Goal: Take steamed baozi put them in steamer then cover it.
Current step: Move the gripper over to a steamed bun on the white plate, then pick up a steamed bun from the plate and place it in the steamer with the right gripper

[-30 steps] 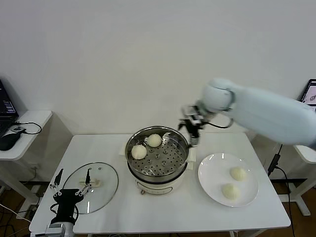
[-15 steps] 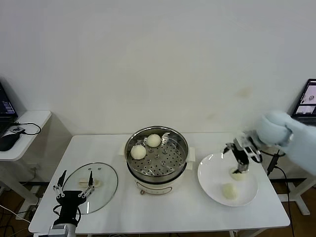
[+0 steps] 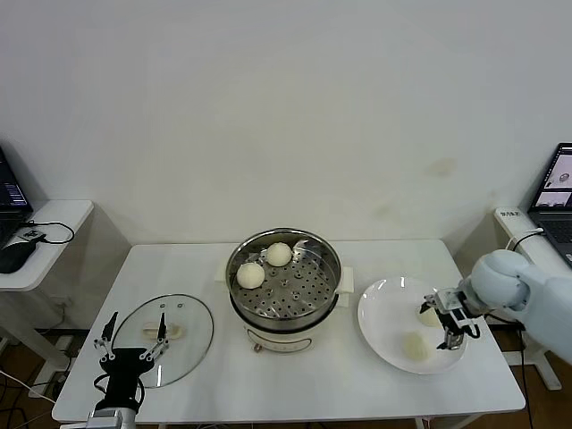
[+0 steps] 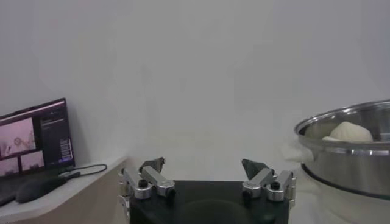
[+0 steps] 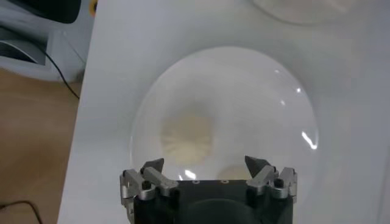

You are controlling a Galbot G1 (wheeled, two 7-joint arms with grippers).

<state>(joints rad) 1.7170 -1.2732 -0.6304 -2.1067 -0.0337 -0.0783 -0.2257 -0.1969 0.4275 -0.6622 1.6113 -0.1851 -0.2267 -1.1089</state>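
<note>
The steamer (image 3: 284, 308) stands mid-table, uncovered, with two baozi (image 3: 250, 274) (image 3: 280, 254) on its perforated tray. Two more baozi (image 3: 427, 315) (image 3: 416, 347) lie on a white plate (image 3: 384, 308) to the right. My right gripper (image 3: 447, 322) is open just above the plate, its fingers above and between the two baozi. In the right wrist view that gripper (image 5: 205, 164) hangs open over the plate (image 5: 256, 103), a baozi (image 5: 186, 135) just ahead of it. The cover (image 3: 183, 353) lies flat at the table's left. My left gripper (image 3: 136, 329) rests open over it, holding nothing.
A side table (image 3: 54, 223) with cables and a mouse stands at the far left. A laptop (image 3: 559, 179) sits on a stand at the far right. The left wrist view shows the steamer's rim (image 4: 350, 152) and a screen (image 4: 33, 137).
My right arm swung from beside the steamer's right rim over to the plate and came down above the two baozi. The left gripper stayed at the cover.
</note>
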